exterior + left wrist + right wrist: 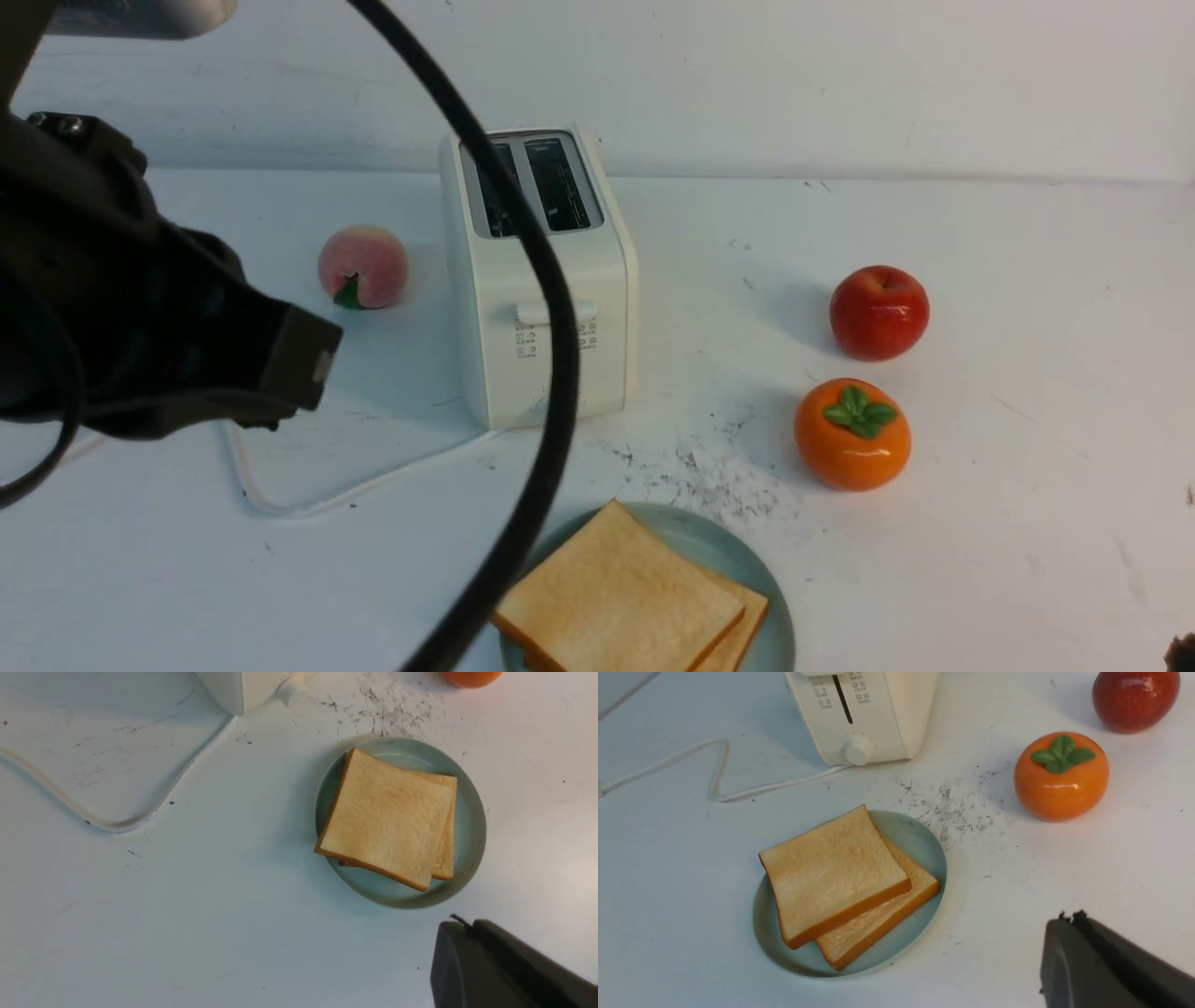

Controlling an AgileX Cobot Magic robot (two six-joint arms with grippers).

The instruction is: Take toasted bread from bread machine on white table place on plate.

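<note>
Two slices of toasted bread lie stacked and slightly fanned on the plate (758, 579): the upper slice (616, 593) covers most of the lower slice (887, 917). Behind it on the white table (1027, 392) stands the bread machine (537, 308), both slots dark and empty. My left gripper (313, 359) hangs shut and empty left of the bread machine; in its wrist view the left gripper (462, 926) is off the plate (473, 826). My right gripper (1069, 919) is shut, holds nothing, and sits apart from the plate (924, 844).
A peach (362, 266) lies left of the bread machine. A red apple (878, 311) and an orange persimmon (851, 433) stand to the right. The white cord (308, 504) loops over the table. A black cable (555, 373) crosses the front view.
</note>
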